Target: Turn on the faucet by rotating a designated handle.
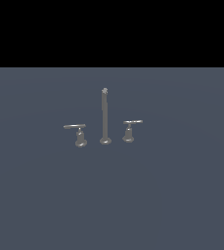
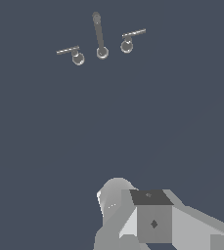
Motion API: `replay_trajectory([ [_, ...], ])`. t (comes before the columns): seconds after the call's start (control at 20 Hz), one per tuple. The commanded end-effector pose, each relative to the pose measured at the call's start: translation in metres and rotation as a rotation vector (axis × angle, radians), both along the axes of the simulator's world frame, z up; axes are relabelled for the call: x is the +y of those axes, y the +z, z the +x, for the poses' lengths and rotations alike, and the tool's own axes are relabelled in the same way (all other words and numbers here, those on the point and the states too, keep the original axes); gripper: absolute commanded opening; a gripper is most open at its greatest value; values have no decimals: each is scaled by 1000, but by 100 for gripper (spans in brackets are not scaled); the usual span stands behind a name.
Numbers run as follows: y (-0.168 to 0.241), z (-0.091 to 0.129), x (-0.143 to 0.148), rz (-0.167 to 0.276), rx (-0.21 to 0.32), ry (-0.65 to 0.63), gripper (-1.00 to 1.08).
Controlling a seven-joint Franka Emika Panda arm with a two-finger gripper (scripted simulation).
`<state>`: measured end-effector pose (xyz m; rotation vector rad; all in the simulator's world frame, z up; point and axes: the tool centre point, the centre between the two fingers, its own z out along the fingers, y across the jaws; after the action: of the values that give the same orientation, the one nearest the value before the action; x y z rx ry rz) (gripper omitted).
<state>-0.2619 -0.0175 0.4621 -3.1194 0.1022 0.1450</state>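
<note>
The flat slate-grey bench [image 1: 182, 195] fills the lower part of the exterior view under a black band, and it carries the small grey metal faucet set [image 1: 105, 122] near the middle. The set's tallest part is a thin upright post [image 1: 104, 114] on a round foot, with a low lever handle on a flared base at either side. On the exterior view's left stands the handle with the longer lever bar [image 1: 77, 134], its bar reaching out toward that view's left. On the exterior view's right stands the designated handle, a grey metal piece with a shorter, thin flat lever bar on a small flared base [image 1: 129, 129]; its bar lies roughly level and points toward that view's right. Both handles stand just beside the post without touching it. The arm does not show in the exterior view. In the wrist view the pale grey blocky body of the tool [image 2: 152, 219] sits at the near edge of the picture, and the whole faucet appears small and far across bare bench, so the designated handle lies well apart from the tool, with nothing between them. The fingers are hidden, so I cannot tell whether the tool is released or clenched; nothing is seen in its hold.
</note>
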Motion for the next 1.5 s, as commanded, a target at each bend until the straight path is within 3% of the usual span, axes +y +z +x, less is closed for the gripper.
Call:
replay_trajectory([
  [0.0,0,0,0,0,0,0,-100],
  [0.35,-8,7,4,-1,-1,-29,-100],
  [0.7,-34,28,14,-6,-5,-115,-100],
  [1.45,-128,116,36,-21,-20,-438,-100],
])
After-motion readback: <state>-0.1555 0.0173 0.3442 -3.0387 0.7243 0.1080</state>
